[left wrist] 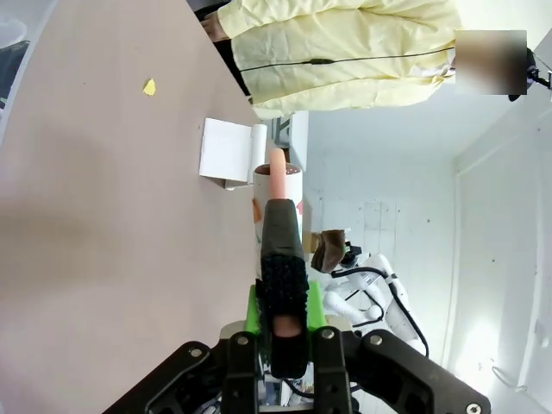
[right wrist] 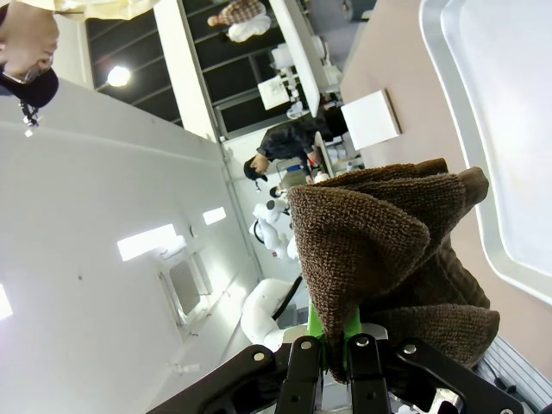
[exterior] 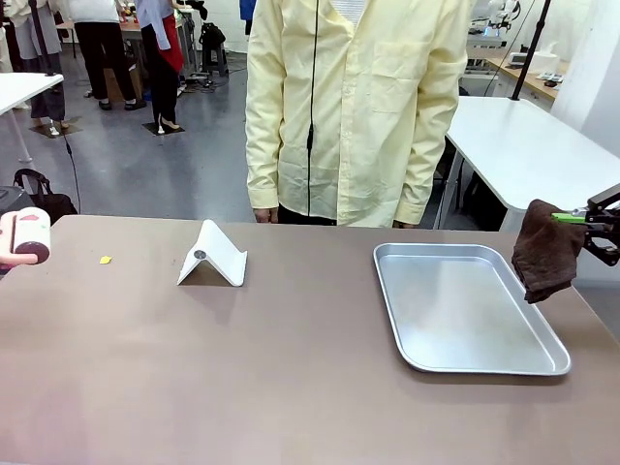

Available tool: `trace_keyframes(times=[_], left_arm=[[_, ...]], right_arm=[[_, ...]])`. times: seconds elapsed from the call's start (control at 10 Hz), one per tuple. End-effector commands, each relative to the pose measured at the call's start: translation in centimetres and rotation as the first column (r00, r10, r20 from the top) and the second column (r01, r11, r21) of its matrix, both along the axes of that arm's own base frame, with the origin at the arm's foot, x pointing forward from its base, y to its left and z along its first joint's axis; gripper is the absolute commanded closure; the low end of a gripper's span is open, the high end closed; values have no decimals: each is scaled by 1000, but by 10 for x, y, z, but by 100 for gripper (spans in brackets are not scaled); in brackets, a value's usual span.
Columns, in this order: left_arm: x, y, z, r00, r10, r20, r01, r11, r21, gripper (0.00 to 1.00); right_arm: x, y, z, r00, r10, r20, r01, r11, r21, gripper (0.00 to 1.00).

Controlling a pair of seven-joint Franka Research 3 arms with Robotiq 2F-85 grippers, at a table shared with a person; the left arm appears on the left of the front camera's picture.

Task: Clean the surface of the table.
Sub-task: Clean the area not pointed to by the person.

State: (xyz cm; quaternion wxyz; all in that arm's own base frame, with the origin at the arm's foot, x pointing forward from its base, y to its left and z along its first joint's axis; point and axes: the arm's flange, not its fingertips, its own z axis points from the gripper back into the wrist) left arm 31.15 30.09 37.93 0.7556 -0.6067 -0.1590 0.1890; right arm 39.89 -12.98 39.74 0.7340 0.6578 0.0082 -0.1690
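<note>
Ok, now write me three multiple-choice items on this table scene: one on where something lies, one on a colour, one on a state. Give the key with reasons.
1. The yellow scrap lies:
A) on the table, left of the white stand
B) on the floor
C) in the person's hand

2. The cloth held in the right gripper is:
A) white
B) brown
C) blue

3. The silver tray is:
A) stacked with cups
B) upside down
C) empty

Key:
1 A, since the front view shows the scrap on the taupe top, to the left of the stand.
2 B, since the cloth looks dark brown in both the front and right wrist views.
3 C, since only bare metal shows inside the rim.
</note>
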Motion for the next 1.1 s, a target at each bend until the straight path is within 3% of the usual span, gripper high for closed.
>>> trace_keyframes(times=[0.0,0.2,0.5,0.7,1.0], left_arm=[[52,22,1,994,-97,-44,98,995,28,78],[106,32,-4,988,-115,-103,123,989,81,78],[174,48,-26,984,-57,-167,95,968,230,78],[198,52,-43,985,-19,-173,77,939,335,78],[216,52,-56,987,0,-162,57,937,345,78]], right_arm=[[-1,-1,4,1000,0,12,0,1000,21,92],[-1,-1,4,1000,0,12,0,1000,21,92],[-1,-1,4,1000,0,12,0,1000,21,92],[-1,-1,4,1000,0,12,0,1000,21,92],[-1,-1,4,1000,0,12,0,1000,21,92]])
